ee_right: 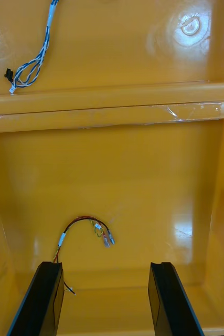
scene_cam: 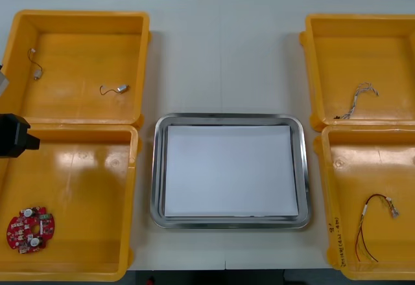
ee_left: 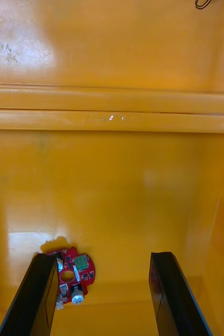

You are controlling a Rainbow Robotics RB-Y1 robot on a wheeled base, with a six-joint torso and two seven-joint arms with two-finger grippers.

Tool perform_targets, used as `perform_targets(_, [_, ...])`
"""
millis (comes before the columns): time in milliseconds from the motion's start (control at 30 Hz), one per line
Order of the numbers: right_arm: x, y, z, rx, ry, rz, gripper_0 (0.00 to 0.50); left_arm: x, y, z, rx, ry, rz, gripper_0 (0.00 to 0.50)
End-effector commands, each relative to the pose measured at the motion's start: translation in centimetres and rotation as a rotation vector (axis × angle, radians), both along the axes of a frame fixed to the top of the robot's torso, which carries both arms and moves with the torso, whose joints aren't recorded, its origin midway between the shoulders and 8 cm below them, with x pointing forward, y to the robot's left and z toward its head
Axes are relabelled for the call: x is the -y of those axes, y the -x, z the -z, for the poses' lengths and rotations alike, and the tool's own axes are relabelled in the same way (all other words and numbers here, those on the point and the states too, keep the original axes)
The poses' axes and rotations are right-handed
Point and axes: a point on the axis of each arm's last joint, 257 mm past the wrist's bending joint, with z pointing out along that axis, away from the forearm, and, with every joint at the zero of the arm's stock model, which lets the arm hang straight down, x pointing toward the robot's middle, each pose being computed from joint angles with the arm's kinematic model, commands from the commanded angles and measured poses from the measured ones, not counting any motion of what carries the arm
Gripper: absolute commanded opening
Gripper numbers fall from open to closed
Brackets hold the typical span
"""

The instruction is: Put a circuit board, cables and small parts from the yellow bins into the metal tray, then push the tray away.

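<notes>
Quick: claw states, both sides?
Left claw: open, empty, near the board.
Right claw: open, empty, near the red-yellow cable.

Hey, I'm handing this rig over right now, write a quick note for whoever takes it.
Left gripper: open, over the left near bin, circuit board close beside it.
Right gripper: open, over the right near bin, red and yellow cable just ahead of it.
Blue and white cable lies in the right far bin; small metal parts in the left far bin.
Done: nothing yet; the metal tray is white inside with nothing in it.
Left: load board, cables and parts, then push the tray away.
</notes>
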Motion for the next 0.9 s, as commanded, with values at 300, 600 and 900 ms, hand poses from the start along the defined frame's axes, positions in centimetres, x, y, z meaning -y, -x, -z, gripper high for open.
perform_targets(300, [1.78, 0.31, -1.54, 0.019, 0.024, 0.062, 0.468, -0.58, 0.69, -0.21, -0.001, -0.095, 0.098, 0.500])
perform_targets(600, [1.78, 0.31, -1.54, 0.019, 0.024, 0.062, 0.468, -0.58, 0.69, -0.21, -0.001, -0.095, 0.098, 0.500])
perform_targets(900, [1.78, 0.31, -1.54, 0.019, 0.024, 0.062, 0.467, -0.58, 0.69, -0.21, -0.001, -0.095, 0.098, 0.500])
